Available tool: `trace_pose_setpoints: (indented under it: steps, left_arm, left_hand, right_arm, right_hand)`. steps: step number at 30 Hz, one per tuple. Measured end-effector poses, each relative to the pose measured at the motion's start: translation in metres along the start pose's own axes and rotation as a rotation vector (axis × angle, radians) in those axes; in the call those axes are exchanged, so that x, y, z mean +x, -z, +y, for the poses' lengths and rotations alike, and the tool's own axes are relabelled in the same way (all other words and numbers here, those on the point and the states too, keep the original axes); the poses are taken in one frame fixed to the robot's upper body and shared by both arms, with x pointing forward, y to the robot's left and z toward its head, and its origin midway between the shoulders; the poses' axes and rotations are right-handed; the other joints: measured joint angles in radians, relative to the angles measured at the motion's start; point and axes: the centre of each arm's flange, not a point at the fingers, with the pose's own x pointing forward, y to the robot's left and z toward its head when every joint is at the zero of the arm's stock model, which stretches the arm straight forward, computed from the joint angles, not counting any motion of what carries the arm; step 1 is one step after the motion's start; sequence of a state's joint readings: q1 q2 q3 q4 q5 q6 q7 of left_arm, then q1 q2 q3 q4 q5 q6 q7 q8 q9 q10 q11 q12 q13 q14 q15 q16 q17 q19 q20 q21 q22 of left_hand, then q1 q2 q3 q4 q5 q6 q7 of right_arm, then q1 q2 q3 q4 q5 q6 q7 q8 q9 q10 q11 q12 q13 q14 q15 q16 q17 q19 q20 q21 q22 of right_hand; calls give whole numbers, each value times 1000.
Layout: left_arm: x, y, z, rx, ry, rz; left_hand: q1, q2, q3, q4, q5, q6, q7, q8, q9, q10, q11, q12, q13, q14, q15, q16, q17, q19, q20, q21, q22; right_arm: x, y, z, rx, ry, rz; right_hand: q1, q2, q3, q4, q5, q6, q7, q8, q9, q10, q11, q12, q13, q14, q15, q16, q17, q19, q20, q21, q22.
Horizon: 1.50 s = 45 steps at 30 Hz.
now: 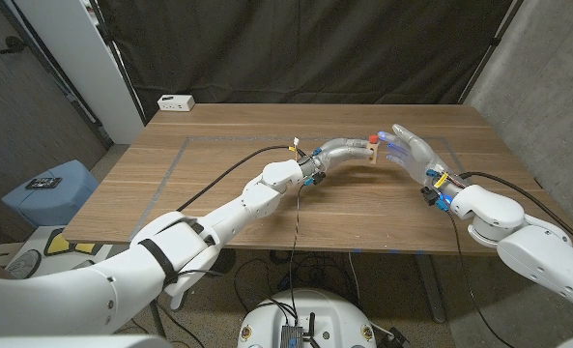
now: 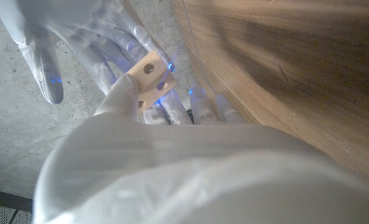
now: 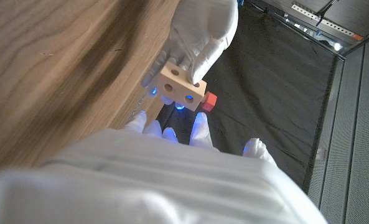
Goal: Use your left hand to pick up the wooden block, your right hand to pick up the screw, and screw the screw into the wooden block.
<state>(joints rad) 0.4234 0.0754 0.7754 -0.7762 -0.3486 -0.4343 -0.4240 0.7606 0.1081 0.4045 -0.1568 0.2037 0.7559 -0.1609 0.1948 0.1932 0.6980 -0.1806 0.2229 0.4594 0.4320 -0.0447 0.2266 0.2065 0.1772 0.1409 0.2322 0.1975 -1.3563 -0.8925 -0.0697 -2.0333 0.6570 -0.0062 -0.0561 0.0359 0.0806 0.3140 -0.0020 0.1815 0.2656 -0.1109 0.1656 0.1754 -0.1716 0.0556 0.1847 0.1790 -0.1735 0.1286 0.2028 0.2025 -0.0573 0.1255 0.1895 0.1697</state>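
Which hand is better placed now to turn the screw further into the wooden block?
The right hand. Its fingers reach the red screw at the wooden block, while the left hand already holds the block and can only steady it.

Wooden block (image 1: 370, 153) between left hand (image 1: 346, 150), right hand (image 1: 409, 149)

My arms are glossy white, rounded shells with black bands at the joints. A black cable runs along each forearm, ending at small blue and yellow connectors by the wrists. My left hand (image 1: 349, 150) and right hand (image 1: 412, 150) are pale, translucent grey, with blue lights glowing at the fingertips (image 3: 200, 124).
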Motion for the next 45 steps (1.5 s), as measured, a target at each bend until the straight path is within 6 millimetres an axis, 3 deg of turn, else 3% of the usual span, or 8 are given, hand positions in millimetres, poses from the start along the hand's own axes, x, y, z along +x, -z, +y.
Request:
trace_pose_setpoints:
  steps: [45]
  left_arm:
    - [0,0,-5,-1,-2,3]
  left_hand:
    - [3,-4,0,0,-1,0,0,1,0,0,0,0,2,0,0,0,0,0,0,0,0]
  right_arm:
    - [0,3,5,13,-23,-12]
  right_hand:
    - [0,0,4,4,0,-5,2,12,0,0,0,0,0,0,0,0,0,-1,1,0,0]
